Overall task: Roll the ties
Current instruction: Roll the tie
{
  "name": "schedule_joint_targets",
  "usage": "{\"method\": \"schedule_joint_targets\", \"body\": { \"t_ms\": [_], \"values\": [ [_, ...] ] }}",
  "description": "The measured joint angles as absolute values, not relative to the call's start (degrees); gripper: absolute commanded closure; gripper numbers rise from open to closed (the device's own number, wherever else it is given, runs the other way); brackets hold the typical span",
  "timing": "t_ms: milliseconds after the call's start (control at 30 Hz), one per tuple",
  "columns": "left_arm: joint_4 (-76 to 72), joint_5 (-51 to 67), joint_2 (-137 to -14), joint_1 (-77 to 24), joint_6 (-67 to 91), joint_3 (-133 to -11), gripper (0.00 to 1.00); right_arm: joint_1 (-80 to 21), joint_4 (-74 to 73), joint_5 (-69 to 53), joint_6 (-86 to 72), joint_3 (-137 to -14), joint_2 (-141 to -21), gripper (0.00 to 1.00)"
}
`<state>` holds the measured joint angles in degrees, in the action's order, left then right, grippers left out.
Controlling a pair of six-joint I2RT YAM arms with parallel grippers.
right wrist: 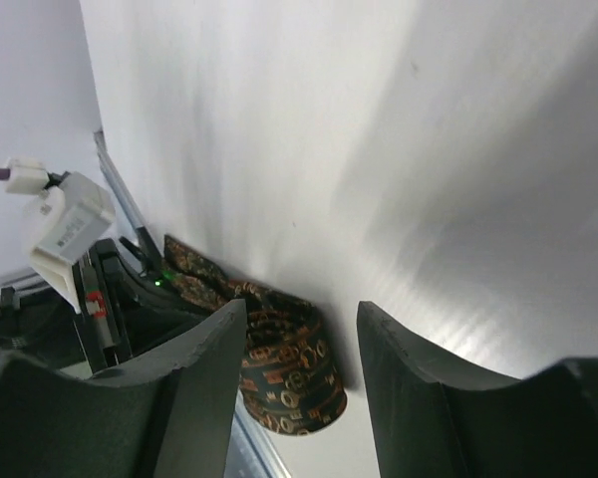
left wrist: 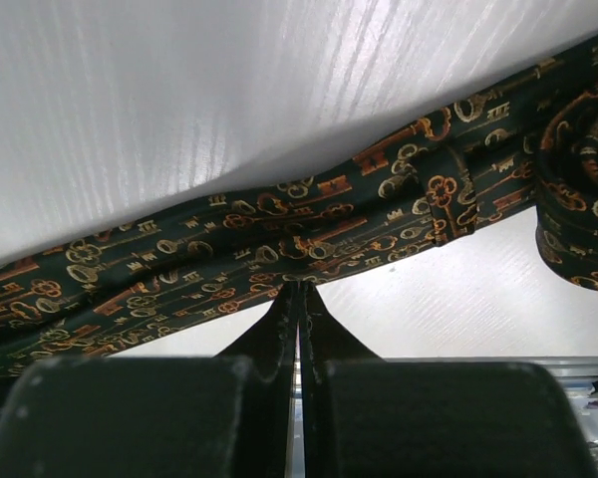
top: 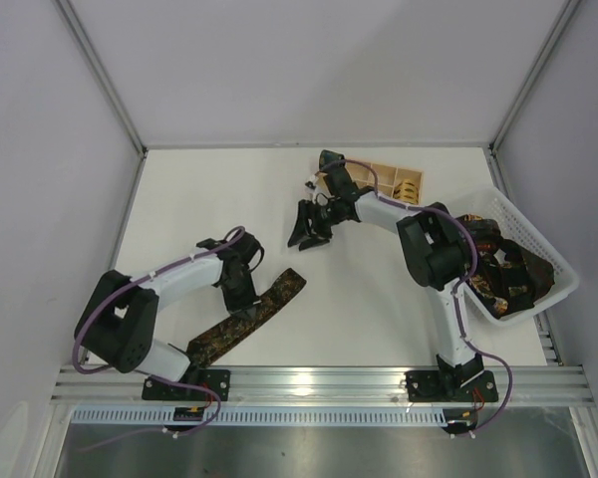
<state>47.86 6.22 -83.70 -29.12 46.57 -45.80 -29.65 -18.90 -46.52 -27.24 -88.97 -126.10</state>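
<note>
A dark tie (top: 241, 321) with a tan key pattern lies slantwise on the white table. Its far end is rolled into a small coil (top: 293, 283). In the left wrist view the tie (left wrist: 229, 249) runs across the frame, with the coil (left wrist: 578, 199) at the right. My left gripper (top: 243, 291) is shut, its tips (left wrist: 299, 289) at the tie's near edge, beside the coil. My right gripper (top: 310, 229) is open and empty, above the table middle. Its wrist view shows the coil (right wrist: 291, 370) farther off between its fingers (right wrist: 204, 344).
A white mesh basket (top: 548, 249) at the right holds several loose dark ties (top: 498, 264). A pale wooden compartment tray (top: 384, 177) stands at the back behind the right gripper, with something tan (top: 407, 188) in one compartment. A metal rail (top: 319, 378) runs along the table's near edge.
</note>
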Motion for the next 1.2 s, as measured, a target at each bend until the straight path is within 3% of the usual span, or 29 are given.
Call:
{"method": "schedule_joint_targets", "body": {
  "t_ms": [133, 233, 367, 600, 933, 1200],
  "values": [
    [47.7, 6.1, -84.6, -30.7, 47.8, -45.5, 1.00, -32.0, -25.3, -43.9, -23.8, -100.6, -130.4, 0.54],
    [47.6, 6.1, -86.0, -31.1, 48.7, -44.3, 1.00, -34.8, -29.8, -41.2, -22.1, -107.5, -133.0, 0.67],
    [48.2, 6.3, -86.8, -31.1, 49.7, -44.0, 1.00, -39.2, -35.3, -36.7, -21.1, -113.1, -136.0, 0.73],
    [54.0, 4.3, -94.7, -31.4, 47.0, -50.9, 1.00, -43.8, -37.2, -34.9, -23.9, -111.4, -136.6, 0.80],
    [59.3, -9.0, -104.7, -31.4, 35.2, -63.5, 0.99, -37.8, -33.6, -38.4, -28.1, -101.3, -134.7, 0.83],
    [55.6, -12.1, -107.6, -31.2, 28.4, -69.3, 1.00, -36.8, -29.9, -36.9, -30.5, -91.7, -128.6, 0.83]
  ]
}}
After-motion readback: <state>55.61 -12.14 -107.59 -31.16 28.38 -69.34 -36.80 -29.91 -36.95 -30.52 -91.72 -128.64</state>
